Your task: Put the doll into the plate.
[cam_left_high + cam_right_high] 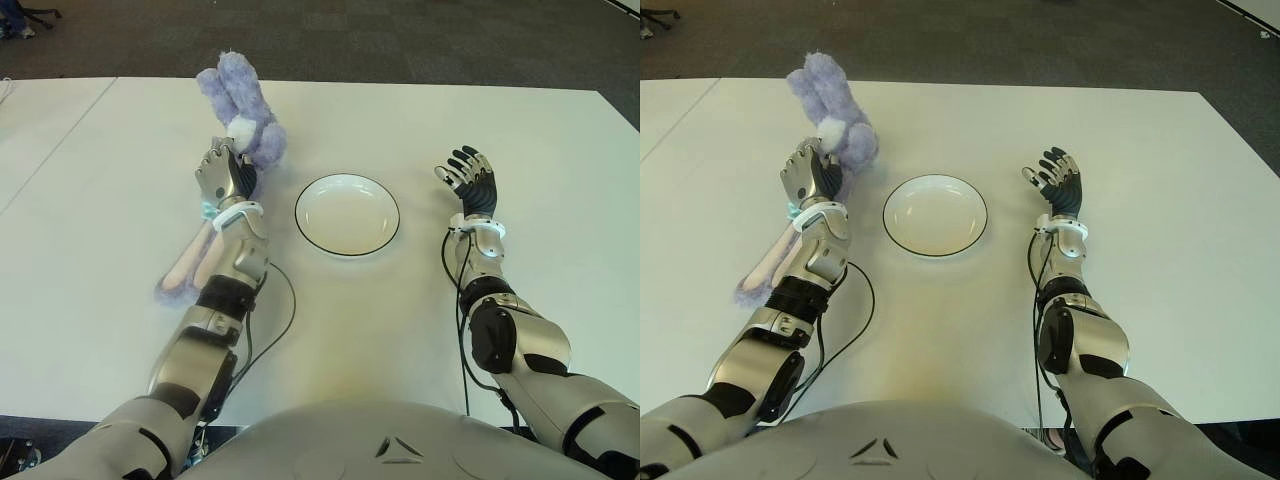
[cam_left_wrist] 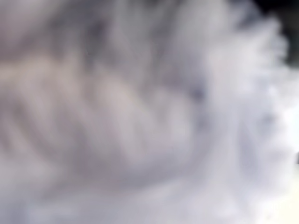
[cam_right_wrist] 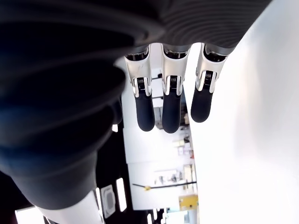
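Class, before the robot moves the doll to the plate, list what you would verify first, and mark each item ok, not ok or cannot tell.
1. Left robot hand closed on the doll: ok, it grips the doll's middle, and fur fills the left wrist view.
2. Doll clear of the table: cannot tell; its long ears trail under the forearm.
3. Plate empty: ok.
4. Path from doll to plate clear: ok, only bare table lies between.
5. Right robot hand out of the way: ok, open, on the plate's right.

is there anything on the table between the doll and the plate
Nothing visible. The left robot hand is already closed on the purple doll, and only bare white table lies between it and the empty plate. The right robot hand shows on the plate's right, open.
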